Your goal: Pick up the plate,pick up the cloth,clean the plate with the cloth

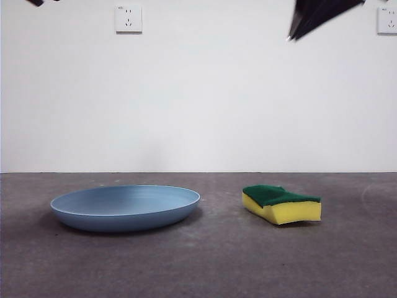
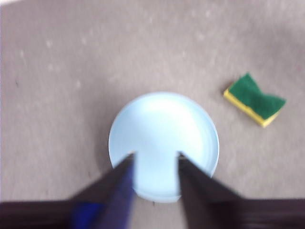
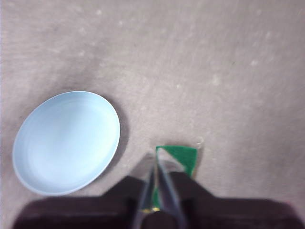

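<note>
The light-blue plate [image 1: 124, 208] lies flat on the grey table, left of centre. The cloth [image 1: 282, 203], a yellow sponge with its green face up, rests to the plate's right. In the left wrist view my left gripper [image 2: 156, 155] hangs high over the plate [image 2: 163, 143], open and holding nothing, with the cloth [image 2: 255, 99] off to one side. My right gripper [image 3: 156, 156] hovers high above the cloth [image 3: 183, 160] with its jaws together and empty, and they hide part of the cloth. The plate [image 3: 66, 142] lies beside it. In the front view one black tip [image 1: 319, 15] shows at the top right.
A white wall with two power sockets [image 1: 128, 18] stands behind the table. Bare grey tabletop [image 1: 217, 261] surrounds the plate and cloth. Another small black arm tip [image 1: 34, 2] sits at the top left corner.
</note>
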